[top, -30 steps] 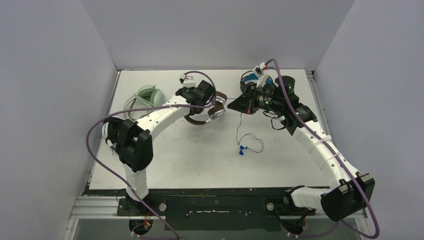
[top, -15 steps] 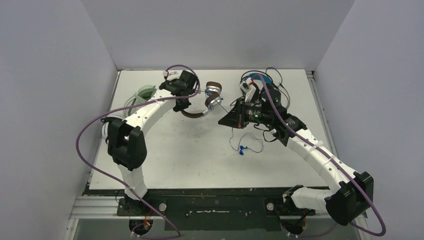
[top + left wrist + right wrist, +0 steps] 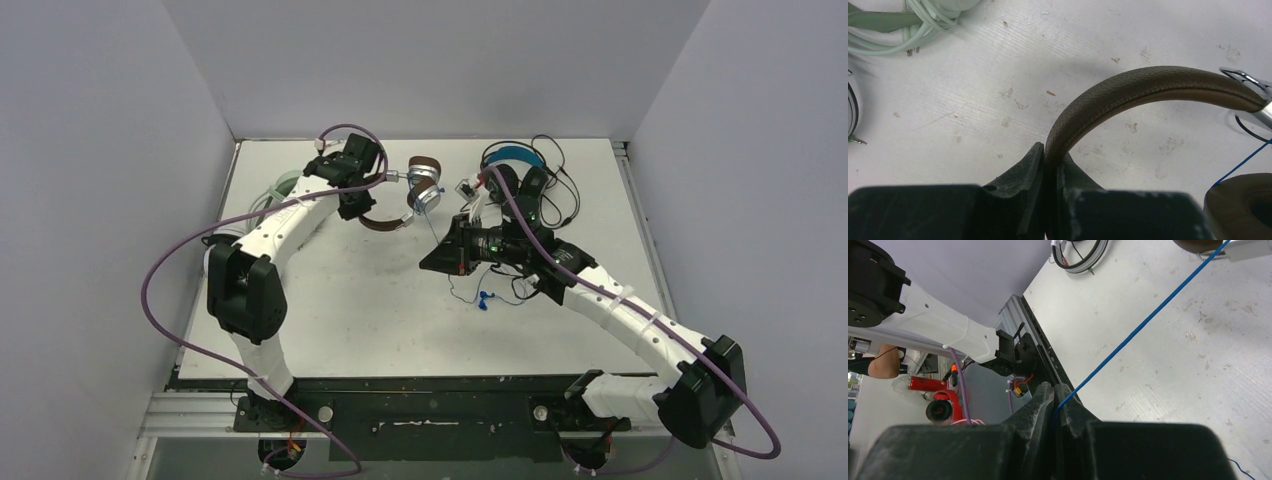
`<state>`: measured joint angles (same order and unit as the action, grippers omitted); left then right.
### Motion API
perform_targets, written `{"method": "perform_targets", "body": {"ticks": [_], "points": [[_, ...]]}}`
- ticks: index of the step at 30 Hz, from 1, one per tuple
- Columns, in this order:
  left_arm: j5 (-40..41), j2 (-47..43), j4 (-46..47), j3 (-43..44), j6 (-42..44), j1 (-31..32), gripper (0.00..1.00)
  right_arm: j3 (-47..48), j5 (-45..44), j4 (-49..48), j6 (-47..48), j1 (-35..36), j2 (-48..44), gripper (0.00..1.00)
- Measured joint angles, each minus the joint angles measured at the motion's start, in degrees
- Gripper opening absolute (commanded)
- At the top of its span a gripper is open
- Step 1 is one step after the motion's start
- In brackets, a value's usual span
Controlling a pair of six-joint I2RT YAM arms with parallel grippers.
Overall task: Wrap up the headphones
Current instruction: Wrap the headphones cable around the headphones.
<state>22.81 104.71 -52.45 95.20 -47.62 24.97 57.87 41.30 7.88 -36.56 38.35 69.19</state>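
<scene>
The brown headphones [image 3: 392, 222] hang over the back middle of the table. My left gripper [image 3: 356, 207] [image 3: 1050, 152] is shut on their brown headband [image 3: 1148, 87]. One padded ear cup [image 3: 1243, 205] shows at the lower right of the left wrist view. A thin blue cord [image 3: 1138, 327] runs taut from that headset down to my right gripper [image 3: 425, 264] [image 3: 1054, 387], which is shut on it. The rest of the cord and its blue plug [image 3: 484, 298] lie on the table under the right arm.
Mint green headphones [image 3: 286, 187] [image 3: 878, 20] with bundled cord lie at the back left. A black pair with a blue headband [image 3: 512, 154] and loose black cable sits at the back right. A white and black hoop [image 3: 1080, 257] lies near the left arm. Grey walls enclose three sides.
The left gripper has held the brown headphones in about the same place. The right gripper has moved left and toward the near side, drawing the blue cord taut.
</scene>
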Motion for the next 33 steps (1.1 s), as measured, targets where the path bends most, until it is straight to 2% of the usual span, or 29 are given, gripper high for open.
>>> {"method": "perform_targets", "body": {"ticks": [9,17,26,33], "points": [[-3.96,-1.64,1.09,-0.17,-0.04,-1.68,0.00,-6.54,-0.76,-4.74,-0.46,1.14,0.22,0.00],[-8.68,-6.82,3.08,-1.22,-0.11,-3.78,0.00,-13.07,-1.66,-10.29,-1.22,1.14,2.95,0.00],[-13.51,-13.07,3.06,-1.88,1.92,-4.11,0.00,-14.84,-2.47,-14.08,-0.04,0.87,7.21,0.00],[-25.05,-19.02,7.15,-5.68,5.11,-4.59,0.00,-16.65,-0.52,-16.85,0.04,-1.88,10.54,0.03]]}}
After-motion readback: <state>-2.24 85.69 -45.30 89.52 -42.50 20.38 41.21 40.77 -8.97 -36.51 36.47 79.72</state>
